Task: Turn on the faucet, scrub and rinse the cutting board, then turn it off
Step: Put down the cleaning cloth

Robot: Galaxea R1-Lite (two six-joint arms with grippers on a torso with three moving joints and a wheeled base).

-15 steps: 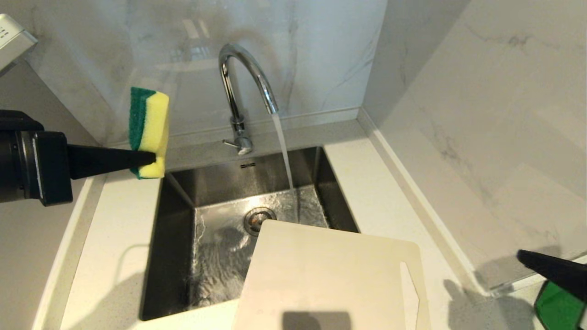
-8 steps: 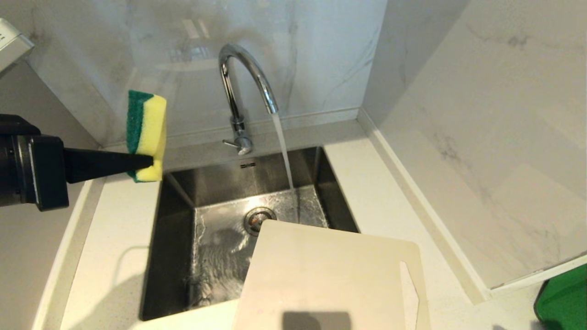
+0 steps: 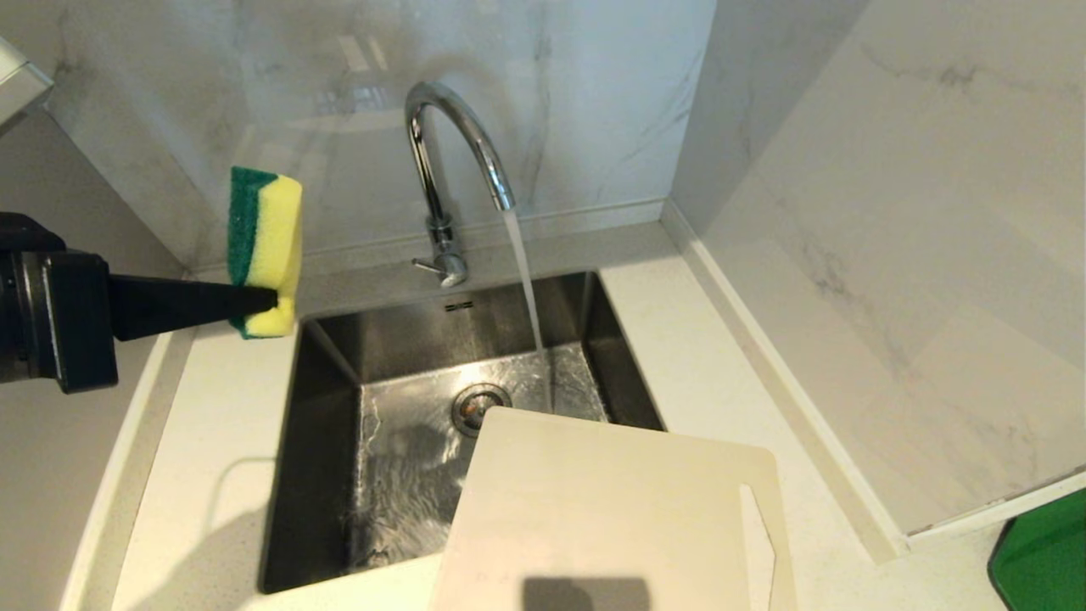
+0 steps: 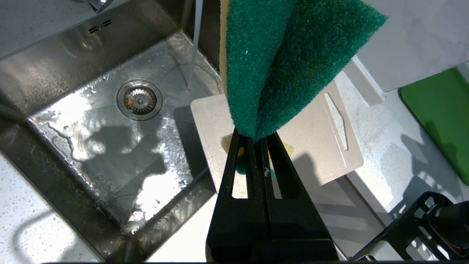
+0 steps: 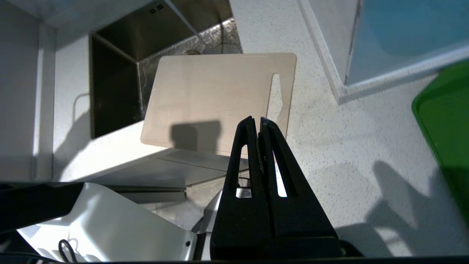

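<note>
The chrome faucet [image 3: 450, 144] stands behind the sink [image 3: 322, 390] and water streams from its spout into the basin. The cream cutting board [image 3: 611, 518] lies on the counter at the front, one corner over the sink, handle slot to the right. My left gripper [image 3: 273, 297] is raised left of the faucet, shut on a green-and-yellow sponge [image 3: 265, 246]. The sponge [image 4: 285, 58] fills the left wrist view above the gripper [image 4: 253, 138]. My right gripper [image 5: 256, 121] is shut and empty, pulled back near the counter's front edge, outside the head view.
A green board [image 3: 1044, 552] lies on the counter at the far right. Marble walls close the back and the right side. The white counter [image 3: 212, 441] runs left of the sink. The drain [image 3: 478, 406] sits mid-basin, wet.
The right gripper, seen at the lower right a second ago, has withdrawn out of the head view. The left gripper with the sponge drifted slightly left. Water keeps running.
</note>
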